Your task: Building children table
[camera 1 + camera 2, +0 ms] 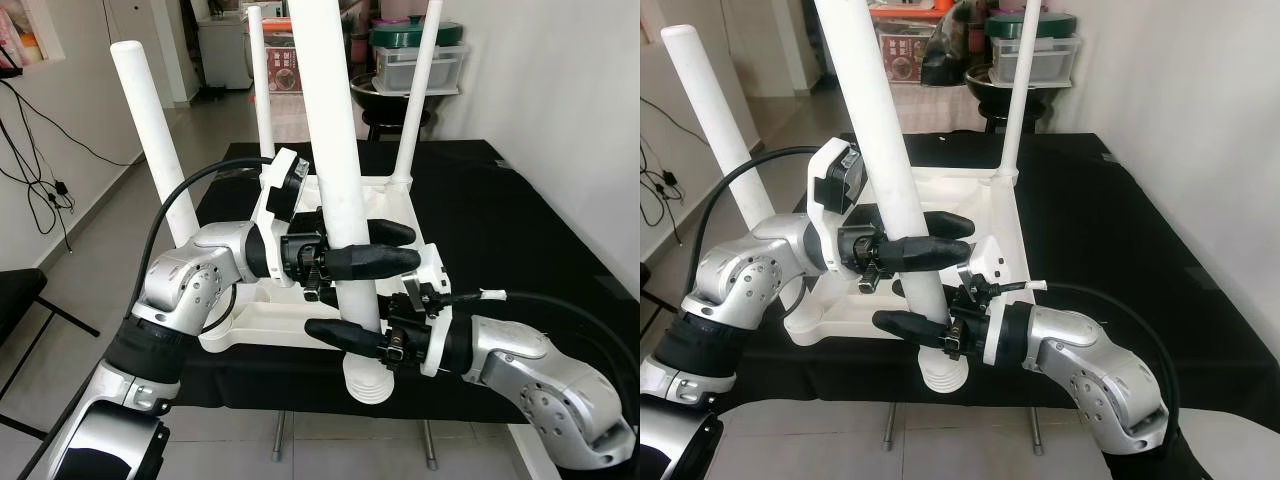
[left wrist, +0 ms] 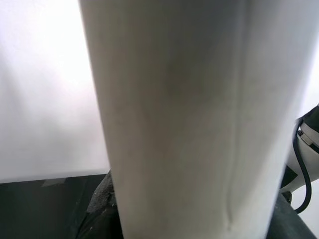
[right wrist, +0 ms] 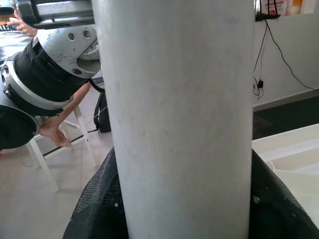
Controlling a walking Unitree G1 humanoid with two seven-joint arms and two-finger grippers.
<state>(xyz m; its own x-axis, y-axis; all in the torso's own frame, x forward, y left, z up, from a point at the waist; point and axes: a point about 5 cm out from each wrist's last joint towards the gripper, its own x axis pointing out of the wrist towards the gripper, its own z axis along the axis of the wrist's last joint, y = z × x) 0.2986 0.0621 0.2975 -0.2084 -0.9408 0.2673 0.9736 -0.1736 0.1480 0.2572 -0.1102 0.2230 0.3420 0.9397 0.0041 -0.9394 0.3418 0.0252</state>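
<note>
Head views: the loose white leg (image 1: 335,150) is cut off at the top, its ribbed end hanging off the front edge of the upturned tabletop (image 1: 405,215). Left gripper (image 1: 385,248) clamps it; right gripper (image 1: 345,335) grips it lower. Left wrist: leg blurred, close. Right wrist: leg between black pads; possibly a person's foot (image 3: 52,132) behind.

Two silver arms with black joint bands; each pincer has long black fingers (image 1: 375,262) and black cables.

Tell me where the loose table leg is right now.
The loose leg stands near-upright at center, over the near edge of the upturned tabletop, held by the left end effector above the right end effector.
</note>
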